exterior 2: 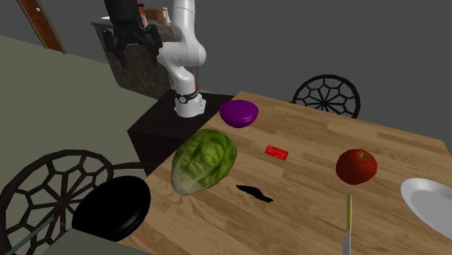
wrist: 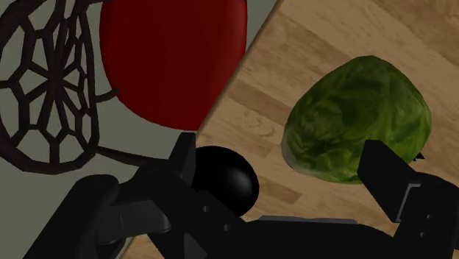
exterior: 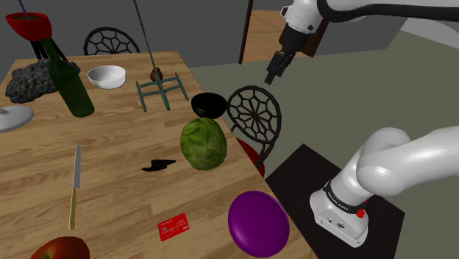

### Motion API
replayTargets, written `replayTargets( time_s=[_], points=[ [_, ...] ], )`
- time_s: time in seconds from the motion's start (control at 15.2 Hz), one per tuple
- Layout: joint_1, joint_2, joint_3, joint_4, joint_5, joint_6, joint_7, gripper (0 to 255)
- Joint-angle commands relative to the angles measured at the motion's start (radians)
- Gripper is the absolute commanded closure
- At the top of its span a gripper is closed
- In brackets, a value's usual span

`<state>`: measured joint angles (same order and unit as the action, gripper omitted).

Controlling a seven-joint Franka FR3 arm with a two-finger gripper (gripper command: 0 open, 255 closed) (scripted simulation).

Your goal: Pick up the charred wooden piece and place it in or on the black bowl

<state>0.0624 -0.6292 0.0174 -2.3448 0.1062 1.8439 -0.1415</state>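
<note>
We found the hand point(exterior: 273, 76) high in the air, out past the edge of the bench point(exterior: 110, 191) and above the chair point(exterior: 254, 118) with the red seat. Its two fingers stood wide apart with nothing between them. We judged that fitting for the opening of the job, since nothing had been grasped yet and open fingers would be needed to come down around the target.

The charred wooden piece point(exterior: 158, 165) lay flat on the bare wood near the middle of the bench, a small black sliver well apart from the hand. Just beside it sat the green lettuce head point(exterior: 204, 143), the bulkiest thing in that area. The black bowl point(exterior: 208, 104) rested at the bench edge close to the chair, beyond the lettuce from the piece.

In the wrist view the bowl point(wrist: 224, 180) showed next to one finger and the lettuce point(wrist: 357, 125) by the other, so we took the camera to be looking down at that corner of the bench.

We reckoned the height gave the arm room to pass over the lettuce. The piece looked thin and low, so a grasp would call for a careful descent close to the wood, and the lettuce at its side left little room there
</note>
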Motion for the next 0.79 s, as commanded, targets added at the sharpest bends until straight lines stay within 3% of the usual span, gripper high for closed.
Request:
replayTargets(
  time_s=[0.0, 0.73],
  points=[
    [0.023, 0.063, 0.008, 0.012, 0.009, 0.047, -0.034, 0],
    [0.129, 0.419, 0.060, 0.130, 0.047, 0.255, -0.215, 0]
  ],
)
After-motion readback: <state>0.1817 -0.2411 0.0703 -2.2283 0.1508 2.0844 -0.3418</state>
